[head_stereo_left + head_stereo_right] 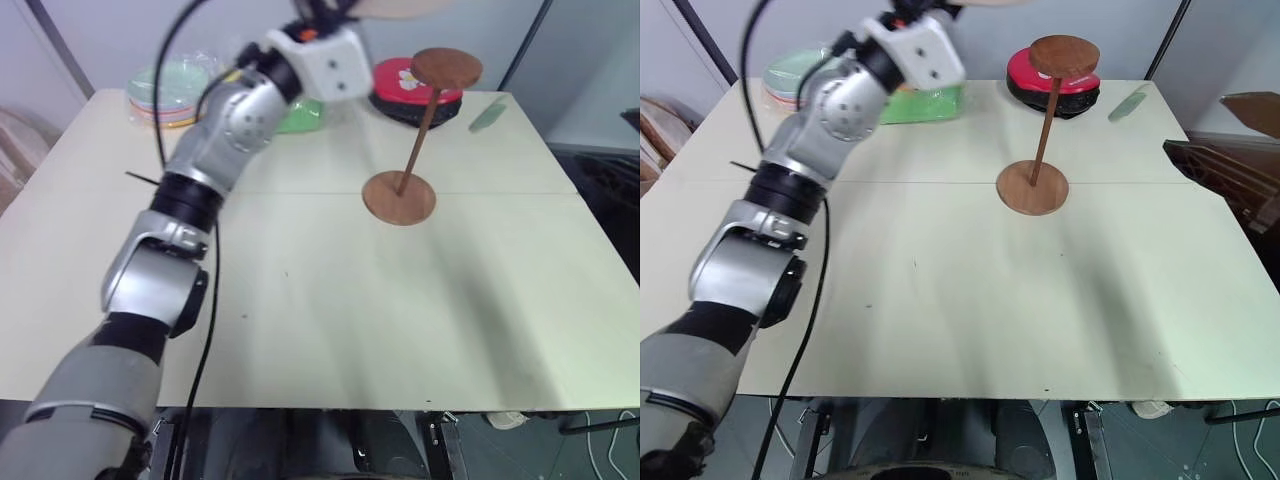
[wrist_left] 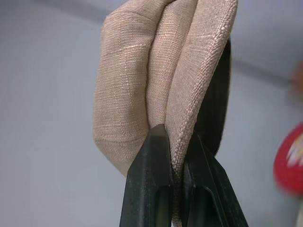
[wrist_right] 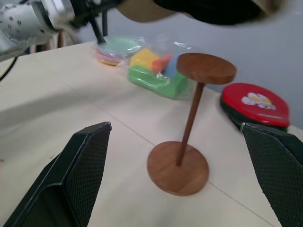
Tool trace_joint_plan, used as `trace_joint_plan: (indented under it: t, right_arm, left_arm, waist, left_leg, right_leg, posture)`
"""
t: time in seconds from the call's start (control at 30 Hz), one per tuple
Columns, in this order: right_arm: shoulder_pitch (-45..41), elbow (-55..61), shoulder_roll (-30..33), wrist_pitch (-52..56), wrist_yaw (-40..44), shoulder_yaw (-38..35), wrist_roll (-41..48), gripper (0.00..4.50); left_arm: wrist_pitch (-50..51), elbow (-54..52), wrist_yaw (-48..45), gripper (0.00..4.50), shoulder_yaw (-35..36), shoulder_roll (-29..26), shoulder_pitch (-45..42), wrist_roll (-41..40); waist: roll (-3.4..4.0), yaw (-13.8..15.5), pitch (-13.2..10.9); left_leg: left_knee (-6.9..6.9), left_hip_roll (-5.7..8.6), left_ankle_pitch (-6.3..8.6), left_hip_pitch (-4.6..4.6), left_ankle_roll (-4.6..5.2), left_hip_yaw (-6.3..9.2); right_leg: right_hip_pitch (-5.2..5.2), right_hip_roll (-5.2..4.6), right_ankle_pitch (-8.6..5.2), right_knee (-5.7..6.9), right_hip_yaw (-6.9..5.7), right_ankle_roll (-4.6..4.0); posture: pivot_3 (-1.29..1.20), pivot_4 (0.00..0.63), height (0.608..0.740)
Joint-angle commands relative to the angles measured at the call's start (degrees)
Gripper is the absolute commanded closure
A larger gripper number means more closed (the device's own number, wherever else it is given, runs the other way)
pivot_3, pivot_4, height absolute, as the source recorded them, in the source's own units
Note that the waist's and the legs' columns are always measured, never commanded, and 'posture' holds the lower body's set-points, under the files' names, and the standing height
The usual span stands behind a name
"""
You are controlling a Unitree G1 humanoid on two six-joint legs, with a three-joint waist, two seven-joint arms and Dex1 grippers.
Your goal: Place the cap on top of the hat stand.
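Now our left fingers (image 2: pixel 163 156) pinch the cap (image 2: pixel 156 71) high, up-left of the hat stand (image 1: pixel 446 68); right fingers (image 3: pixel 85 156) gape empty.

hat stand (image 1: pixel 401 196) on table (image 1: pixel 330 330), centre-back | round flat object (image 1: pixel 400 88) behind it | plates (image 1: pixel 165 95) far-left (bag (image 3: pixel 158 71) beside) | cap (image 2: pixel 156 71) raised above table
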State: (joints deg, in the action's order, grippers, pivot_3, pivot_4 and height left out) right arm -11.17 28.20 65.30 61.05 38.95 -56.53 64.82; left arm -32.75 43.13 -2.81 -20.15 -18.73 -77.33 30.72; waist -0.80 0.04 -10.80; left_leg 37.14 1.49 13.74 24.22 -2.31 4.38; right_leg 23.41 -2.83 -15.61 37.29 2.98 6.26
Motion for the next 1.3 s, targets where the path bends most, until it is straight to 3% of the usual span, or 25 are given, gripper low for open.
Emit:
trace_joint_plan:
  t: [0.03,0.3,0.53,0.63,0.8,0.87,1.0,1.1,1.2,1.3]
  right_arm:
    - [1.4,3.4,-1.1,0.8,-2.6,-4.5,2.7,0.0]
    - [5.1,6.0,-2.5,0.6,-7.2,-7.2,7.0,0.0]
    - [6.8,8.0,-2.6,-3.6,-8.4,-0.1,2.2,0.0]
    - [7.2,9.9,-2.6,-6.5,-9.2,5.4,-2.5,0.0]
    - [5.4,11.6,-2.7,-10.2,-11.8,13.8,-7.9,0.0]
    - [5.9,13.8,-2.3,-12.0,-12.7,18.8,-12.6,0.0]
    - [6.7,17.2,-2.7,-14.4,-14.1,26.0,-19.6,0.0]
    - [8.1,18.6,-3.3,-17.7,-14.8,31.8,-26.9,0.0]
    - [7.4,16.1,-1.9,-27.0,-20.8,46.2,-46.8,0.0]
    - [1.5,12.7,-4.7,-32.7,-26.3,59.6,-63.1,0.0]
  left_arm:
    - [-1.7,1.8,3.9,4.47,-3.4,-0.2,-0.6,5.8]
    - [-4.2,-6.1,2.4,4.47,-4.7,-3.6,7.7,7.9]
    - [-8.8,-8.3,5.1,4.47,-8.0,-4.0,12.4,13.2]
    - [-9.3,-8.1,4.9,3.46,-7.8,-3.8,12.8,13.1]
    - [-9.4,-8.8,2.3,0.89,-6.0,-4.5,13.6,10.3]
    - [-9.9,-11.2,-3.8,0.03,-4.7,-5.7,16.1,3.6]
    - [-9.1,-19.5,-16.5,0.03,-1.9,-9.6,22.0,-10.8]
    - [-2.9,-26.5,-28.4,0.03,0.2,-13.5,27.1,-23.7]
    - [20.4,-35.6,-42.9,0.03,5.2,-18.6,32.9,-44.1]
    - [49.1,-41.5,-52.3,0.03,11.1,-24.2,34.0,-64.2]
  waist:
    - [0.0,-0.3,0.0]
    - [0.02,-0.6,0.0]
    - [0.02,0.7,0.0]
    - [0.02,0.7,0.0]
    - [0.03,0.5,0.0]
    - [0.04,0.4,0.0]
    - [0.08,0.1,0.0]
    - [0.08,-0.1,0.0]
    - [0.09,-0.7,0.0]
    - [0.09,-1.3,0.0]
  left_leg:
    - [0.0,0.0,0.0,-0.02,0.0,-0.01]
    - [-0.01,-0.12,0.0,-0.02,0.0,0.01]
    - [0.09,-0.06,0.0,0.01,0.01,0.03]
    - [0.1,-0.04,0.0,0.02,0.01,0.03]
    - [0.1,-0.02,0.0,0.0,0.01,0.02]
    - [0.09,-0.03,0.0,-0.02,0.01,0.03]
    - [0.08,-0.17,-0.01,-0.04,0.0,0.02]
    - [0.09,-0.22,-0.01,-0.05,-0.01,0.03]
    - [0.12,-0.21,-0.02,-0.08,-0.03,0.05]
    - [0.15,-0.22,-0.04,-0.15,-0.06,0.04]
  right_leg:
    - [-0.01,0.01,0.0,0.02,0.02,0.0]
    - [0.02,0.06,0.0,0.09,0.04,0.0]
    - [-0.04,-0.03,0.0,0.07,0.03,0.0]
    - [-0.03,-0.02,0.0,0.07,0.03,0.0]
    - [-0.03,0.0,0.0,0.09,0.03,0.0]
    - [-0.03,0.03,0.0,0.1,0.03,0.0]
    - [-0.01,0.04,0.0,0.15,0.03,0.0]
    - [-0.01,0.04,-0.01,0.17,0.03,-0.02]
    - [-0.05,0.03,-0.01,0.2,0.02,-0.02]
    - [-0.06,0.08,-0.01,0.22,0.01,-0.03]
  posture:
    - [0.0,0.15,0.74]
    - [0.0,0.15,0.74]
    - [0.0,0.15,0.74]
    - [0.0,0.15,0.74]
    - [0.0,0.15,0.74]
    - [0.0,0.15,0.74]
    - [0.0,0.15,0.74]
    - [0.0,0.15,0.74]
    - [0.0,0.15,0.74]
    - [0.0,0.15,0.74]
